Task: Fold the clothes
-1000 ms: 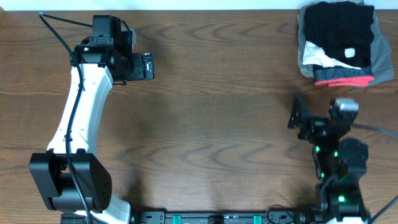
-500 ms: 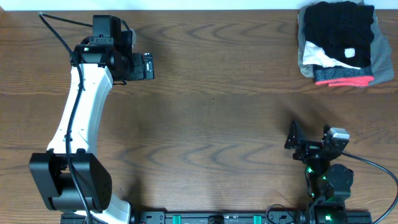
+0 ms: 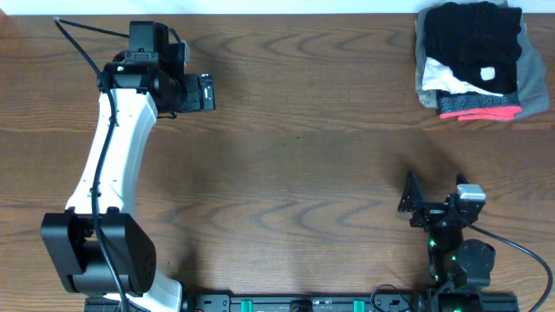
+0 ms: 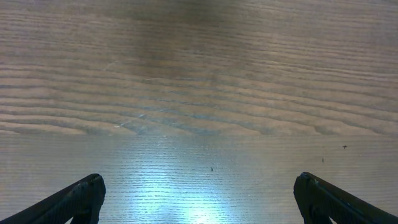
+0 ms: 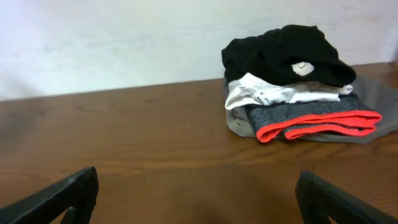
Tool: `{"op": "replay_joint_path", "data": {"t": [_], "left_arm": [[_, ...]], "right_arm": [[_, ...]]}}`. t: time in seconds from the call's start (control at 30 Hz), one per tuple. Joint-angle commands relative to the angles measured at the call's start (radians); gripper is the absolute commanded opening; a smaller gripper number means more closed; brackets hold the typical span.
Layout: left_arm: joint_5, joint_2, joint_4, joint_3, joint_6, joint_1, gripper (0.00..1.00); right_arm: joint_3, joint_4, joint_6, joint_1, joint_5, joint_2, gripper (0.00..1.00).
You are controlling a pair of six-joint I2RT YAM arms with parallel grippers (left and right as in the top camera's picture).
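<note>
Both spread empty, edge-cropped, left pincer (image 4: 199, 180), right pincer (image 5: 198, 175), black T-shirt (image 5: 267, 50) perhaps folded

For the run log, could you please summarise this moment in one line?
black T-shirt: atop garment pile, far right corner | left pincer: open, empty, above table | right pincer: open, empty

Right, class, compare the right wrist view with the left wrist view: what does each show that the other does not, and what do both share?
Only the right wrist view shows the black T-shirt on top of a pile of white, grey and red-edged garments, with a pale wall behind. Only the left wrist view shows a bright glare on the wood, close up. Both show the wooden table and their own jaws open, holding nothing.
</note>
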Motion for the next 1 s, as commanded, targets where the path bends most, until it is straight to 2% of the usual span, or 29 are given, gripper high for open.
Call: {"op": "replay_joint_path", "data": {"t": [0.0, 0.97], "left_arm": [[-0.008, 0.005, 0.0, 0.008, 0.006, 0.002, 0.98], [-0.009, -0.005, -0.021, 0.008, 0.006, 0.005, 0.98]], "right_arm": [[-0.002, -0.005, -0.064, -0.016, 0.005, 0.023, 0.99], [-0.002, -0.005, -0.063, -0.016, 0.005, 0.041, 0.99]]}}
